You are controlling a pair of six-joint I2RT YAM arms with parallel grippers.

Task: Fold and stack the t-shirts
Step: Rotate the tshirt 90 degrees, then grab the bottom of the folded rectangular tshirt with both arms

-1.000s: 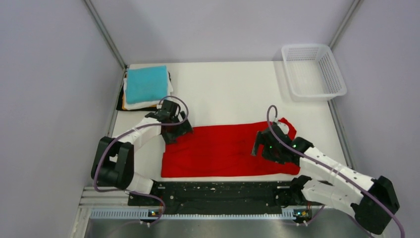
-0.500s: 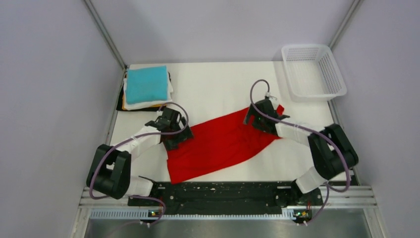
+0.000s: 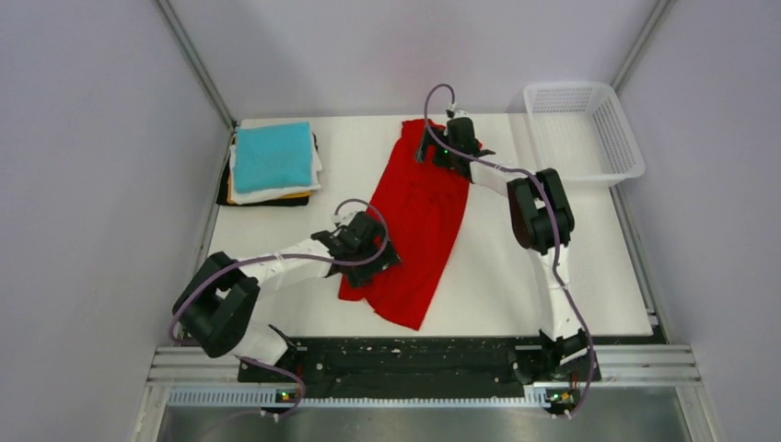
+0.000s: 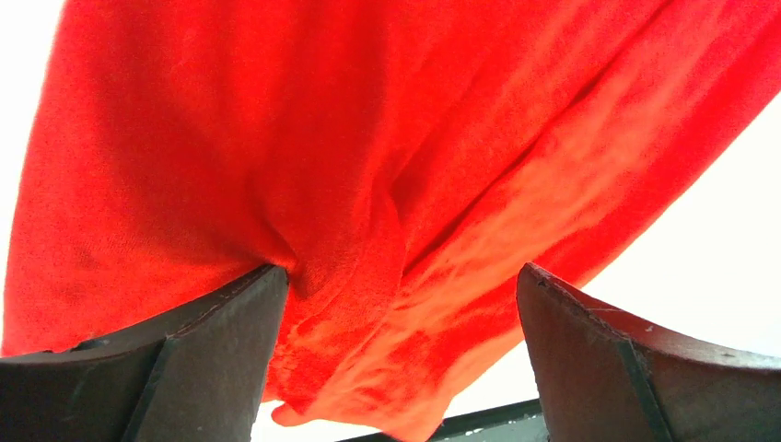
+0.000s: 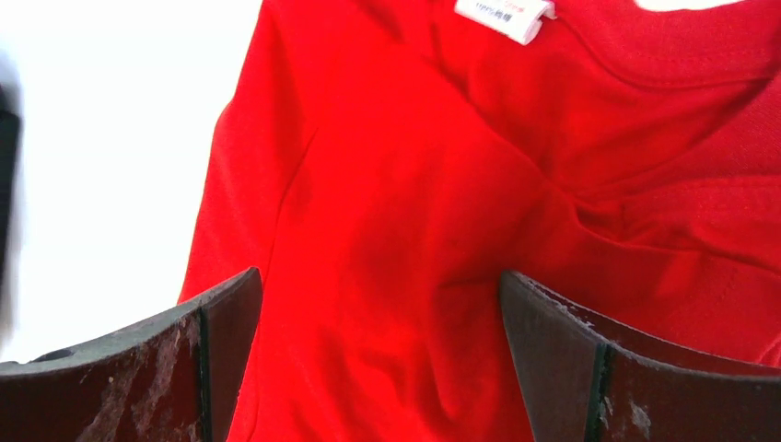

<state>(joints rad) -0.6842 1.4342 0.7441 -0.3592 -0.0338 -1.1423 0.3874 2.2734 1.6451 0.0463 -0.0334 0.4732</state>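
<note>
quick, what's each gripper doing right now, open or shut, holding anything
left gripper: open, jaws wide apart on the plain bright red cloth t-shirt, nothing clamped.
right gripper: open, jaws wide apart over the shirt's collar end, nothing clamped.

I see a plain bright red t-shirt (image 3: 416, 214) with a white neck label (image 5: 505, 13) — the stack's top tee (image 3: 270, 155) is teal, over white, orange and black layers — and the mesh basket (image 3: 569, 87) is white.

A white table (image 3: 359, 152) bears a red tee (image 3: 419, 216), a folded shirt stack (image 3: 272, 161) and a mesh basket (image 3: 571, 88).
</note>
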